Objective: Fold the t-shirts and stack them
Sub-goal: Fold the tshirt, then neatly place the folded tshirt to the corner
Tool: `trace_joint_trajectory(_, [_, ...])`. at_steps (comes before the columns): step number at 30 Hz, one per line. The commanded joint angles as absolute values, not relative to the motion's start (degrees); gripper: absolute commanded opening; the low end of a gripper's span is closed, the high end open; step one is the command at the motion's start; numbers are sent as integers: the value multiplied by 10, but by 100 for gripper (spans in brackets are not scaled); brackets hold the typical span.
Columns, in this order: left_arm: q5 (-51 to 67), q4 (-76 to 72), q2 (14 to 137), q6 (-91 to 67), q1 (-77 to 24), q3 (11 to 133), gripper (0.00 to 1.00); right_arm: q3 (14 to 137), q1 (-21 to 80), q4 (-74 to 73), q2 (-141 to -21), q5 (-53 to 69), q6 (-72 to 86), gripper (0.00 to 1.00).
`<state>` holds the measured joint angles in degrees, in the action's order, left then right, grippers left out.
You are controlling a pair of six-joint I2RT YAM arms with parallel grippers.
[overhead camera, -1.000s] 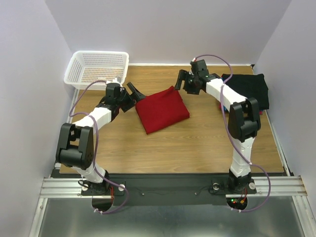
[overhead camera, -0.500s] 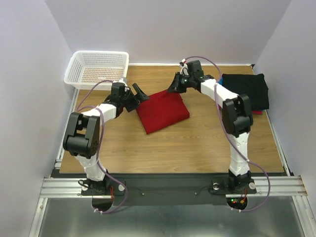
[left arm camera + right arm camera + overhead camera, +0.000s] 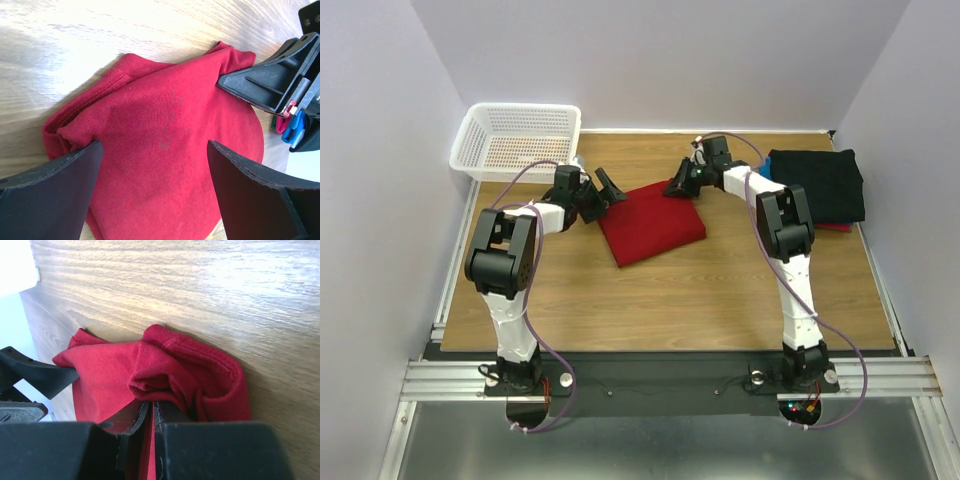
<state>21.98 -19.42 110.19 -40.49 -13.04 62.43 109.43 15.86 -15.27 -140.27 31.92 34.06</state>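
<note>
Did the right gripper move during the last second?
Yes. The right gripper went slightly left, away from the black shirt, and lower in the top view, onto the far corner of the red shirt.

wooden table (image 3: 720,290) bears red t-shirt (image 3: 650,225), basket (image 3: 515,140) (white), folded stack (image 3: 820,185).

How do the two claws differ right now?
The left claw is wide open and grips nothing; the right claw is shut, pinching a bunched corner of the red t-shirt. The left claw sits at the shirt's left corner, the right claw at its far corner. Both face that shirt.
</note>
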Motion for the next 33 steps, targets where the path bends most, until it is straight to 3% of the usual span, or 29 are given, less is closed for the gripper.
trace_joint_trajectory(1, [220, -189, 1109, -389, -127, 621, 98, 1080, 147, -151, -1416, 287, 313, 11])
trace_joint_trajectory(5, [229, -175, 1078, -386, -127, 636, 98, 1082, 142, -153, -1376, 291, 292, 14])
trace_joint_trajectory(10, [214, -128, 979, -372, -130, 654, 98, 1061, 135, -155, -1254, 271, 261, 25])
trace_joint_trajectory(17, [202, -114, 808, -371, -143, 549, 98, 942, 136, -159, -1119, 266, 168, 69])
trace_joint_trajectory(21, [182, -88, 687, -372, -144, 446, 98, 869, 137, -168, -1089, 258, 129, 100])
trace_joint_trajectory(30, [85, 59, 469, -387, -144, 310, 98, 864, 168, -192, -1121, 178, 98, 99])
trace_joint_trajectory(33, [76, 85, 408, -398, -144, 294, 98, 864, 169, -192, -1147, 174, 105, 89])
